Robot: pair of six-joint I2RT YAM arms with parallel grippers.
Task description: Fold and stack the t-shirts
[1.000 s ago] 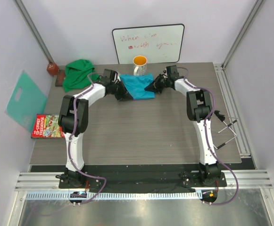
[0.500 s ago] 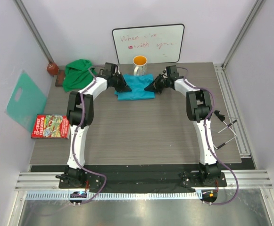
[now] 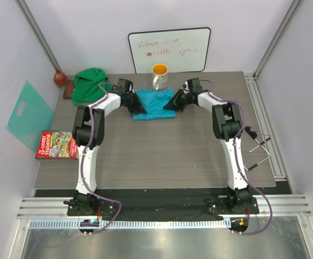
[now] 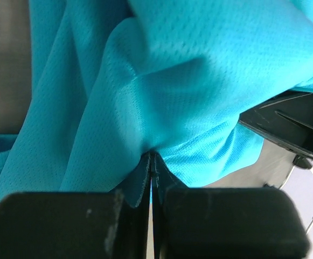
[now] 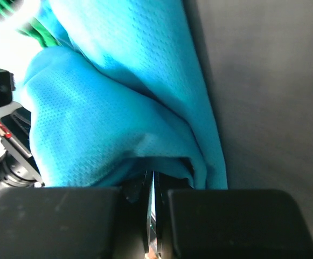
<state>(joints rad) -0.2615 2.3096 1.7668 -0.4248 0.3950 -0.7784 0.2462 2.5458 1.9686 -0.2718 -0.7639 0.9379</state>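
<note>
The job is only partly done. The blue shirt (image 3: 155, 102) lies in a small, half-folded bundle on the worktop (image 3: 156, 156), top middle of the frame, just below the mug (image 3: 159, 75). The green shirt (image 3: 89, 83) is a messy heap at the upper left, not folded, and nothing is stacked yet.

The left end effector (image 3: 140, 107) pinches the blue shirt's left edge. The right end effector (image 3: 169, 104) pinches its right edge.

Compared with a second ago, the blue shirt sits a bit lower and more to the left. The right end effector has moved slightly lower with it.
</note>
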